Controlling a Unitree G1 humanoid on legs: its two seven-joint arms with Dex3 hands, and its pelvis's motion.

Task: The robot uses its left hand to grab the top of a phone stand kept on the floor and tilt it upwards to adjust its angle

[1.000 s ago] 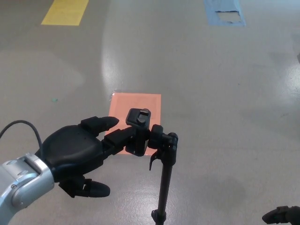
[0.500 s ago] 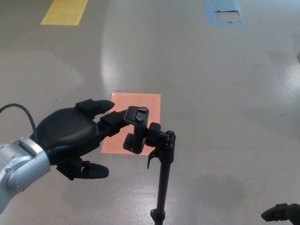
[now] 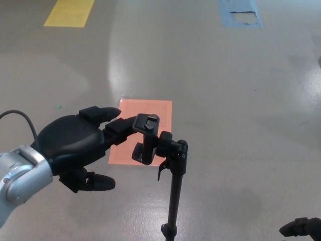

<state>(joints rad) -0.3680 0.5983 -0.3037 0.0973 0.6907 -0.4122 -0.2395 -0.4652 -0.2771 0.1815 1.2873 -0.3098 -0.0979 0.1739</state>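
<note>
Reaching in from the near left, the left hand (image 3: 75,148) sits level with the top of the phone stand (image 3: 173,170). Its fingers (image 3: 120,126) are spread apart, not wrapped round anything; one fingertip lies against the left side of the clamp head (image 3: 146,135), another pokes out just above and left of it, and the thumb (image 3: 98,183) hangs apart on the near side. Clamp head stands close to upright, joined by a knuckle to a thin black pole (image 3: 174,201) that runs down toward the near edge. Stand rises from the grey floor (image 3: 241,100), its head overlapping an orange patch (image 3: 145,128) marked on it. A yellow patch (image 3: 69,12) lies far left, a blue one (image 3: 239,13) far right. The right hand (image 3: 300,228) shows only as a dark sliver at the near right corner; cannot tell how it is set. A black cable (image 3: 20,123) loops off the left wrist.
</note>
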